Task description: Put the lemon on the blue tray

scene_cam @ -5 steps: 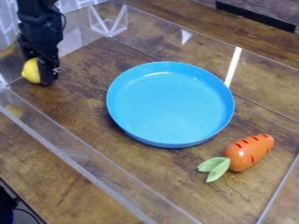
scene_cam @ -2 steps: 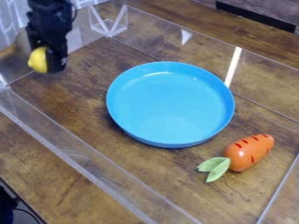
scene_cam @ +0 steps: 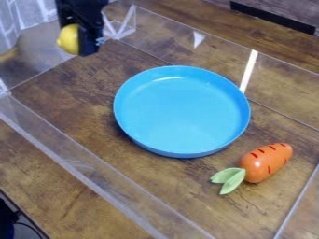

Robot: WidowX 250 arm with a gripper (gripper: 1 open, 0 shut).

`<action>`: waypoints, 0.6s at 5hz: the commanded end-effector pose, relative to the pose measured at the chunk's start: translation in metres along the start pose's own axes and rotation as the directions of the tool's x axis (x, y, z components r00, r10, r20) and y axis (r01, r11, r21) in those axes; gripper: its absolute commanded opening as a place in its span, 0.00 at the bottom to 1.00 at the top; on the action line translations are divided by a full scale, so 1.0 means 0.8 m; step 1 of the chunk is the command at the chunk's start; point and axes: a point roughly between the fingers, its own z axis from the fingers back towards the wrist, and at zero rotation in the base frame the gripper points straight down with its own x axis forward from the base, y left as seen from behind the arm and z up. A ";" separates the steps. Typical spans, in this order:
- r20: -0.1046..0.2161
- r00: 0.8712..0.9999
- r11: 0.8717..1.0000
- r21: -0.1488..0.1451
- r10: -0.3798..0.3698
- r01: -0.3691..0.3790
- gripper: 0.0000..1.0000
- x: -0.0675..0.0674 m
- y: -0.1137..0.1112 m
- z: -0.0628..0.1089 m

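Single overhead-oblique view of a wooden tabletop (scene_cam: 75,112) with visible dark grain, bordered by clear acrylic walls (scene_cam: 88,173) that caught pale reflections. The black gripper (scene_cam: 80,39) hung at the upper left, pointing steeply downward, its matte fingers clamped on the lemon (scene_cam: 67,38), a small smooth yellow oval that showed at the gripper's left side and was raised clear of the wood. Only part of the fruit's surface was exposed; the rest lay behind the dark finger. Below and to the right of the gripper, well apart from it, the blue tray (scene_cam: 232,101) rested flat on the table: a large round dish of glossy bright-blue plastic with a shallow floor and a raised, rounded rim. Farther from the gripper still, beyond the tray's lower right edge, lay a toy carrot (scene_cam: 266,161), a stubby orange body marked with dark grooves and tipped with flat green leaves, near the tray's rim but not touching it.
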 end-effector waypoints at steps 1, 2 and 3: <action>0.115 0.993 0.999 0.034 -0.012 0.008 0.00 0.028 -0.018 0.057; 0.142 0.988 0.998 0.022 -0.055 0.053 0.00 0.037 -0.049 0.075; 0.166 0.981 0.995 0.010 -0.098 0.097 0.00 0.040 -0.078 0.093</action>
